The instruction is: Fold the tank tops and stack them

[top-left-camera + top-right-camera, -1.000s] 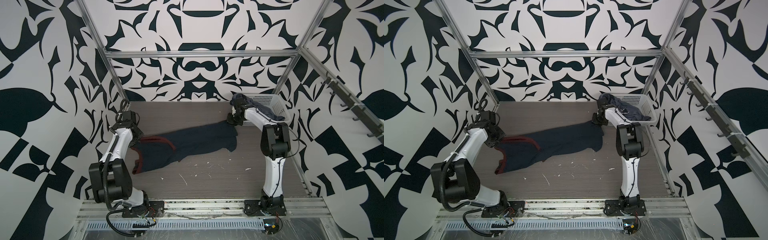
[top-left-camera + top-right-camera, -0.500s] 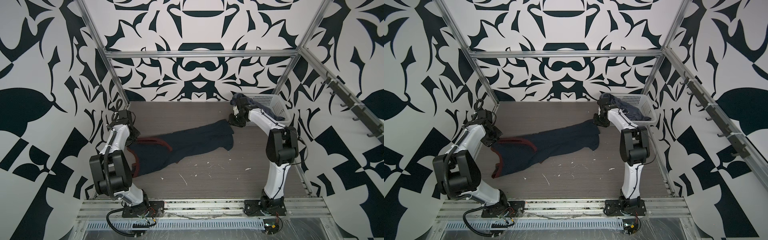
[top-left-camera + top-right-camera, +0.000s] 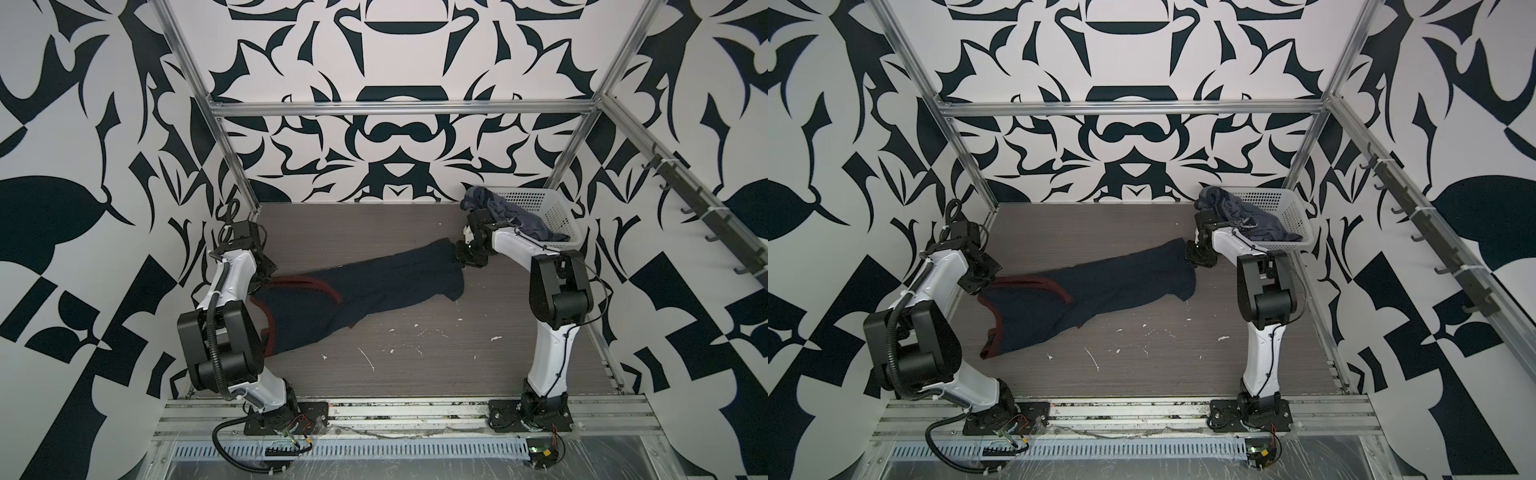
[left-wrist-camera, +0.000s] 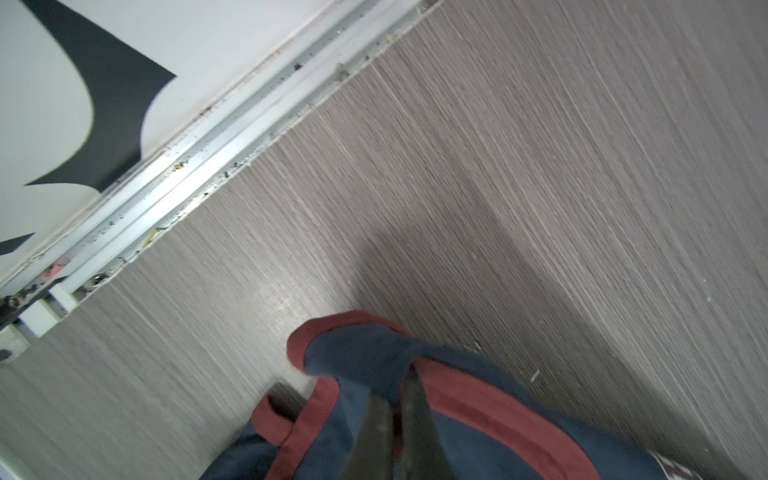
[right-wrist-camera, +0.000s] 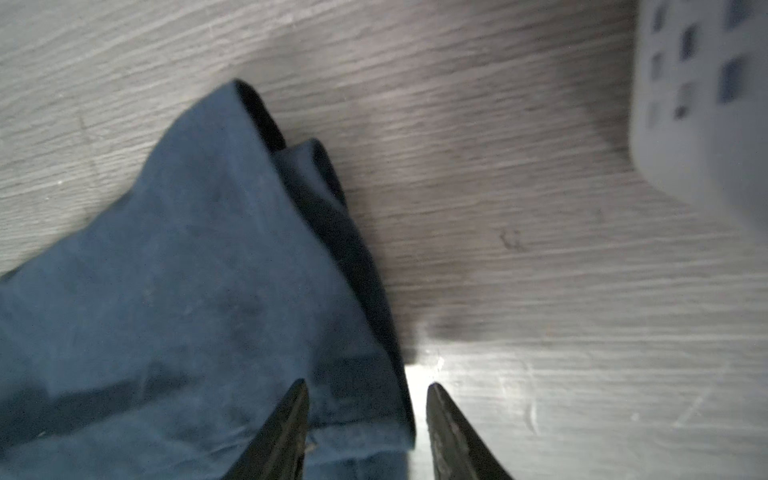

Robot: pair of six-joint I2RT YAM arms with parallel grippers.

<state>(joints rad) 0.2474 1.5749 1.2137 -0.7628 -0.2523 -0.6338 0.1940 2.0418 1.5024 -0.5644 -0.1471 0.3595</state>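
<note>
**Item 1. Navy tank top** (image 3: 374, 291) (image 3: 1100, 286), dark-red trim.
- Lies unfolded on the table (image 3: 415, 374) as a long, rumpled band running from the left side toward the far right.
- The red-edged strap end is at the left and the hem end at the far right.
- A loose flap trails toward the near left.
- No print is legible.

**Item 2. Slate-blue tank top** (image 3: 509, 214) (image 3: 1239, 210).
- Bunched inside the basket, with part of it draped over the basket's left rim.
- It does not touch the navy top.

**Item 3. Basket** (image 3: 555, 208) (image 3: 1289, 212), white perforated plastic.
- Stands upright at the far right corner of the table.

**Item 4. Left gripper** (image 3: 261, 281) (image 4: 405, 390).
- Sits at the table's left edge, close to the wall rail.
- Its fingers (image 4: 419, 415) are pressed together, pinching a red-trimmed strap of the navy top.
- In the left wrist view the strap bunches over the fingertips.

**Item 5. Right gripper** (image 3: 469, 259) (image 5: 365, 386).
- Sits low over the hem end, just left of the basket.
- Its fingers are spread and nothing is clamped.
- In the right wrist view the hem's edge lies in the gap, with bare table showing beside one finger.

**Item 6. Table**, grey-brown wood grain.
- White flecks (image 3: 368, 359) are scattered over its near middle.

**Item 7. Hook rail** (image 3: 706, 216).
- Mounted on the right wall.
</note>
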